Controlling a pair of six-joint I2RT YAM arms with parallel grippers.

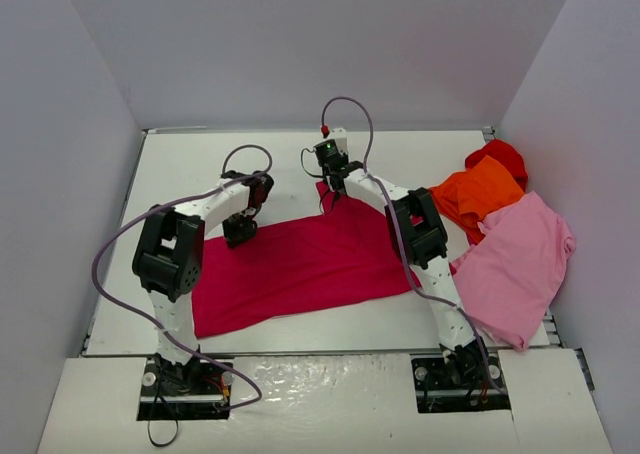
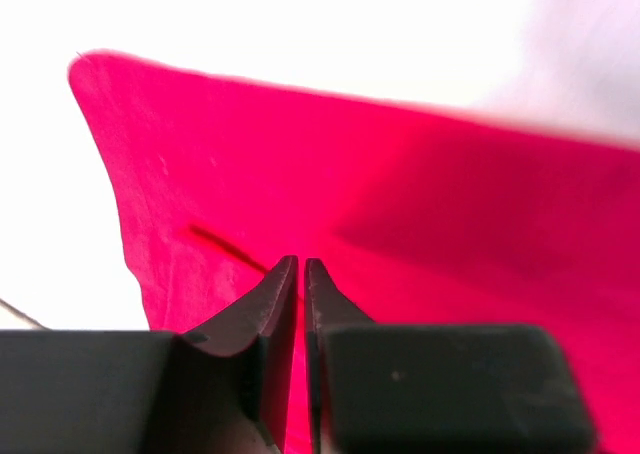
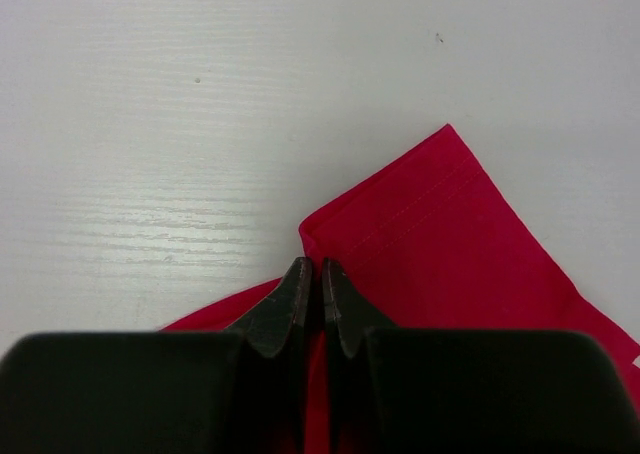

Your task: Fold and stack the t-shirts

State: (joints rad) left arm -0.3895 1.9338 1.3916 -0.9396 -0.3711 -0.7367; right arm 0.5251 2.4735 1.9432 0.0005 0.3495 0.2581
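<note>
You see the crimson t-shirt (image 1: 300, 269) spread flat across the middle of the table (image 1: 190, 164). The left gripper (image 1: 240, 232) is clamped on its far edge (a thin strip of red shows between the jaws). The right gripper (image 1: 328, 196) is pinched together on a far corner of the same shirt, while the orange t-shirt (image 1: 480, 196), the light pink t-shirt (image 1: 515, 259) and the bright red t-shirt (image 1: 497, 156) lie heaped at the right side.

crimson shirt (image 1: 300, 264): soft matt cloth, stitched hem
table (image 3: 200, 94): white painted wood, faint grain, slight sheen
fingers (image 3: 290, 309): black matt plastic
</note>
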